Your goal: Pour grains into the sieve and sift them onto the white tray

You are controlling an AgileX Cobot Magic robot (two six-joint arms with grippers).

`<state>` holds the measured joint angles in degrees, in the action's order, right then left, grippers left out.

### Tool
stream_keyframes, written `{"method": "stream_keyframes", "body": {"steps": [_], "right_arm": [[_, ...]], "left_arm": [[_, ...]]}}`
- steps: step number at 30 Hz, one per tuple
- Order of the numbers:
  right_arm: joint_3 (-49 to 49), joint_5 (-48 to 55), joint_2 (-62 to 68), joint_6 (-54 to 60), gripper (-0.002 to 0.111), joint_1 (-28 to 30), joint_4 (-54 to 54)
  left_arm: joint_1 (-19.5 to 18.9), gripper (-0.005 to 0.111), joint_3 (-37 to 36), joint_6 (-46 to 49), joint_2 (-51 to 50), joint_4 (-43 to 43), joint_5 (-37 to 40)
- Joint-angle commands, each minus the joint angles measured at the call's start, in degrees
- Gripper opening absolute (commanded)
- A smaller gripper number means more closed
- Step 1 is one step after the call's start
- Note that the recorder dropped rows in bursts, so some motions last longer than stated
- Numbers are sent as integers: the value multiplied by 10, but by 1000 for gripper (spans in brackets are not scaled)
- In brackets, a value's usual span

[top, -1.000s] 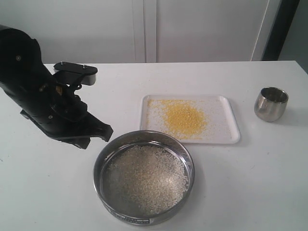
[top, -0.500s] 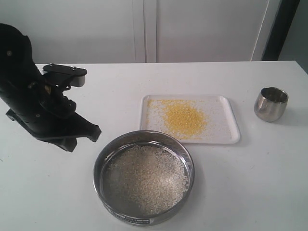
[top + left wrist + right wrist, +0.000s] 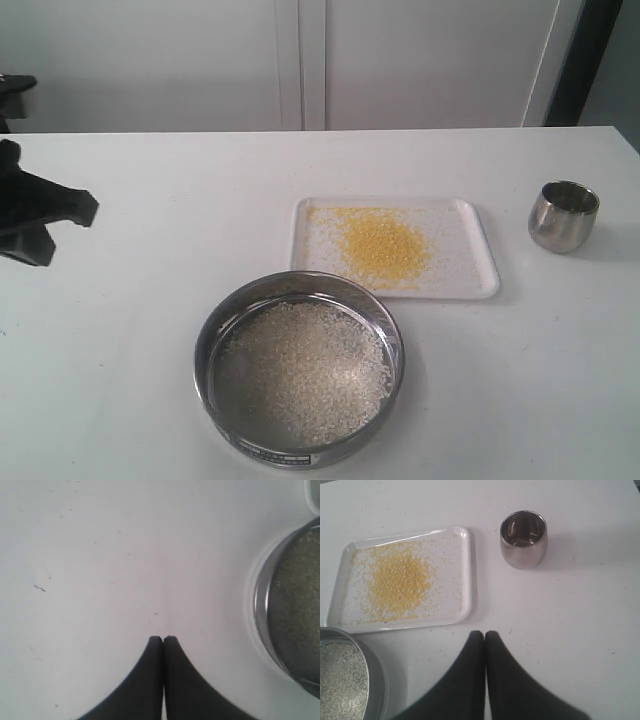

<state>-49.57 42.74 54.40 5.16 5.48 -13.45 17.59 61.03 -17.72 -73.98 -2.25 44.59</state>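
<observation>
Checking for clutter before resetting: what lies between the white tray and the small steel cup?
Nothing; only bare tabletop separates the white tray and the steel cup, seen in the right wrist and exterior views.

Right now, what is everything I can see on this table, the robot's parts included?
table: one, white, under everything
sieve: one, steel, middle, nearest the exterior camera
rice-like grains: a layer, whitish, inside the sieve
white tray: one, white, just behind the sieve
millet-like grains: a heap plus scatter, yellow, on the white tray
cup: one, steel, upright, right of the tray, apart from it
left hand: one, black, shut, empty, left of the sieve
right hand: one, black, shut, empty, near tray and cup
</observation>
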Motion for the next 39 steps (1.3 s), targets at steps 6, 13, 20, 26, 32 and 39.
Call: {"method": "stream_keyframes", "body": {"steps": [6, 13, 20, 26, 32, 39], "right_arm": [[0, -7, -3, -3, 0, 2, 0], [0, -7, -3, -3, 0, 2, 0], [0, -6, -3, -3, 0, 2, 0], [0, -6, -3, -3, 0, 2, 0], [0, -7, -3, -3, 0, 2, 0], [0, -7, -3, -3, 0, 2, 0]], "left_arm": [[-101, 0, -11, 54, 104, 4, 44], [-168, 0, -65, 62, 201, -4, 43], [-213, 0, -138, 62, 302, -17, 2], [-217, 0, -207, 62, 385, -28, -54], [-217, 0, -295, 62, 473, -44, -122], [-217, 0, -373, 62, 554, -53, -126]]}}
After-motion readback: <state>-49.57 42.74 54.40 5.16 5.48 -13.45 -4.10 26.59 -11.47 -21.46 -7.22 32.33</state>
